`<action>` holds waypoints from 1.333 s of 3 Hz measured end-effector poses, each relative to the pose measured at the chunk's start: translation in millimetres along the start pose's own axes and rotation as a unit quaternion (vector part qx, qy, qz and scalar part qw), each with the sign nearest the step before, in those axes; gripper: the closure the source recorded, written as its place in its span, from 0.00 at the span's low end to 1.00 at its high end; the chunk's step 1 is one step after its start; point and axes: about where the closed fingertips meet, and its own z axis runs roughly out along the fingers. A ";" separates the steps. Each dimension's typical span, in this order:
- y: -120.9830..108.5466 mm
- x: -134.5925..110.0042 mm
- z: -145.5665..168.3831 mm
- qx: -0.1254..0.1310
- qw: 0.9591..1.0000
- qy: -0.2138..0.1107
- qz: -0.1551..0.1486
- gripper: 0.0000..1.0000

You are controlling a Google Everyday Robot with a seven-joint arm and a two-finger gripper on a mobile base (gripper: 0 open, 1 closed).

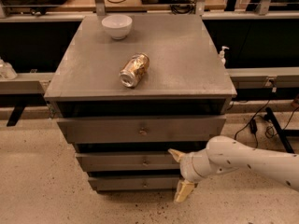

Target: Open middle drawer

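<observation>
A grey cabinet has three drawer fronts stacked one above the other. The middle drawer point(126, 162) is a long flat front with a small round knob point(145, 161) at its centre. It sits below the tallest top front point(140, 128) and above the shortest bottom front point(135, 183). My gripper point(180, 172) is in front of the right end of the middle and bottom fronts, to the right of the knob. It is open and empty. Its upper finger point(176, 154) is at the middle front's height, its lower finger point(184, 191) near the floor.
On the cabinet's top point(187, 55) lie a dented can point(134, 70) on its side and a white bowl point(117, 26) at the back left. My white arm point(252, 162) reaches in from the right. Cables point(254, 125) and a stand leg lie on the floor at right.
</observation>
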 end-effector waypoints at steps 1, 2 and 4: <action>-0.1 36.2 8.6 0.001 1.000 0.018 0.008 0.00; -9.9 58.5 18.8 0.012 0.999 0.040 0.011 0.00; -54.3 93.3 21.8 0.045 0.997 0.066 0.010 0.00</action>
